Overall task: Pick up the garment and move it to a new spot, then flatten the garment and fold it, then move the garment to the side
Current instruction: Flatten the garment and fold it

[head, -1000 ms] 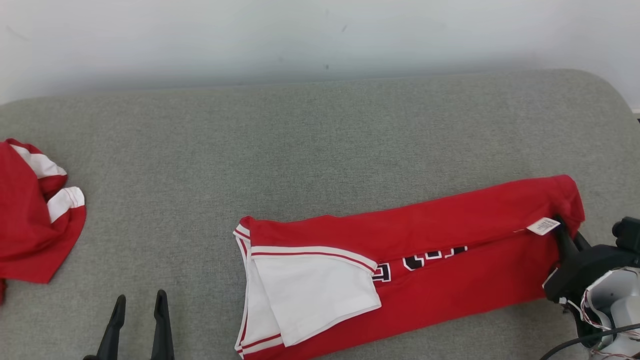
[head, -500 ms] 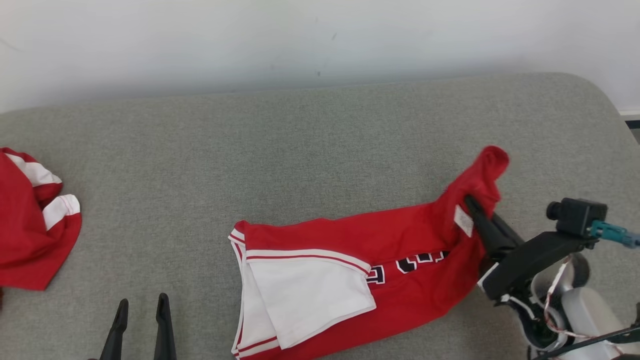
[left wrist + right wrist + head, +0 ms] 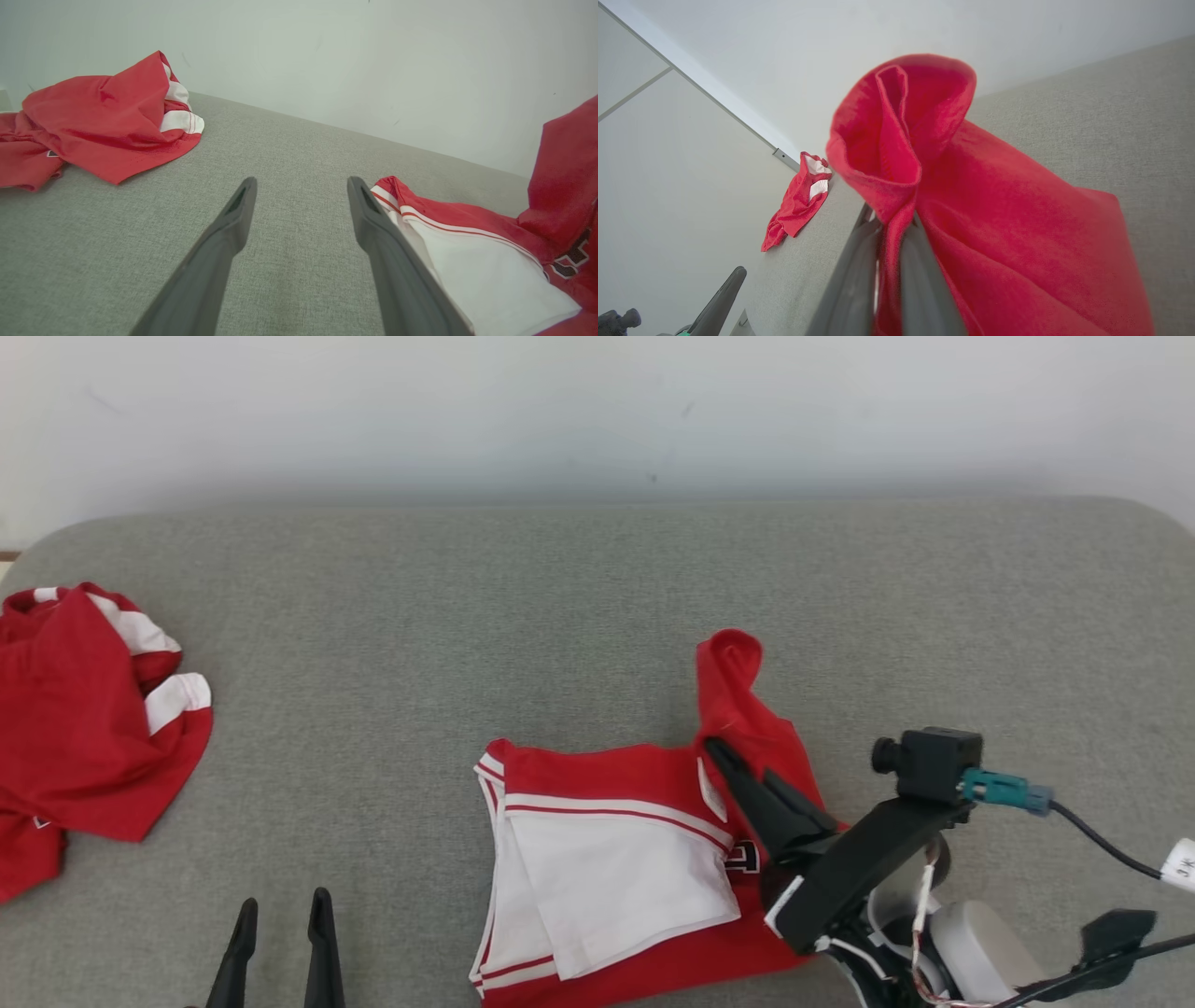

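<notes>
Over the garment [image 3: 607,868], right pincer [image 3: 733,761] tilts left, gripping it.

Bright, even room light, barely a shadow on the grey fabric surface [image 3: 467,616]. In the right wrist view's centre, the close red garment [image 3: 971,210] looks soft and unfocused.

Two red garments [image 3: 597,773] [image 3: 75,737] (one crumpled), one grey surface [image 3: 392,616].

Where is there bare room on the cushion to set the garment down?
Bare: the grey cushion between the crumpled red pile and the jersey, and the far strip along the wall. Crowded: near right, where the right hand pinches the jersey's lifted end.
</notes>
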Controlling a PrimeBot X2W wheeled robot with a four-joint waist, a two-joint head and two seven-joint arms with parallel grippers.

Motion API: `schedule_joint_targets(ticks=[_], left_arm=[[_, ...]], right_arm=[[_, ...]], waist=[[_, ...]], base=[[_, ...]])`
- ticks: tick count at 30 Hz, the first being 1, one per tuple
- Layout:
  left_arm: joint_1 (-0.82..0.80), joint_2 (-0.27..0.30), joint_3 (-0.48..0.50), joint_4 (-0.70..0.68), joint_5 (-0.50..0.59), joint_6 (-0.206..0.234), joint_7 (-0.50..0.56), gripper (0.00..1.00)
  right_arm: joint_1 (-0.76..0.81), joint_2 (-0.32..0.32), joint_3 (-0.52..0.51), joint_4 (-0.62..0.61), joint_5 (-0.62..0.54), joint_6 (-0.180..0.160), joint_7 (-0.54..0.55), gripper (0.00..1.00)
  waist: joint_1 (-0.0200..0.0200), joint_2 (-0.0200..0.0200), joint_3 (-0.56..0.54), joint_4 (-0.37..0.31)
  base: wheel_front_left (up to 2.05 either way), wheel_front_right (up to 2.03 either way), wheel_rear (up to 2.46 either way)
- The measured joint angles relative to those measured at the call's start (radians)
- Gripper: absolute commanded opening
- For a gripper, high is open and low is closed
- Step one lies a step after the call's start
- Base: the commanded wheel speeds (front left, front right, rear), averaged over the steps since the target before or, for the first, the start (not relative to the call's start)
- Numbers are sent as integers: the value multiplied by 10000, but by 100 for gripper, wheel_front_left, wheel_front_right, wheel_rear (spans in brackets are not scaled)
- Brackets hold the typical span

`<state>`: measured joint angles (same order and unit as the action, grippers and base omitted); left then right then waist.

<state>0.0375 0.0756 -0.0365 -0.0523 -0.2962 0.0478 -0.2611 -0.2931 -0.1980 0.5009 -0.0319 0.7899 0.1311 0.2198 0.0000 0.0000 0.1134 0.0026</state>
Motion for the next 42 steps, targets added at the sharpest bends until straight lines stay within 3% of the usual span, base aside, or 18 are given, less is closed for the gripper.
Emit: schedule_joint_targets(ticks=[9,29,30,33,42], left_arm=[[-190,-134,-337,188,165,-36,0,100],[-580,-236,-863,571,136,-209,0,100],[-581,-236,-849,596,127,-211,0,100],[-581,-238,-811,656,96,-251,0,100],[-476,-247,-685,577,88,-196,0,100]], right_arm=[[-275,368,690,533,-326,-2,-4,0],[-1596,1218,1925,4435,-295,-2,-1358,0],[-1646,1252,1964,4577,-228,-2,-1423,7],[-1750,1285,2188,4748,38,-2,-1597,100],[-1963,1120,2474,3603,1177,-2,-2249,100]], waist=[[0,0,-23,521],[0,0,147,1321],[0,0,146,1343],[0,0,136,1375],[0,0,13,1222]], base=[[0,0,0],[0,0,0],[0,0,0],[0,0,0],[0,0,0]])
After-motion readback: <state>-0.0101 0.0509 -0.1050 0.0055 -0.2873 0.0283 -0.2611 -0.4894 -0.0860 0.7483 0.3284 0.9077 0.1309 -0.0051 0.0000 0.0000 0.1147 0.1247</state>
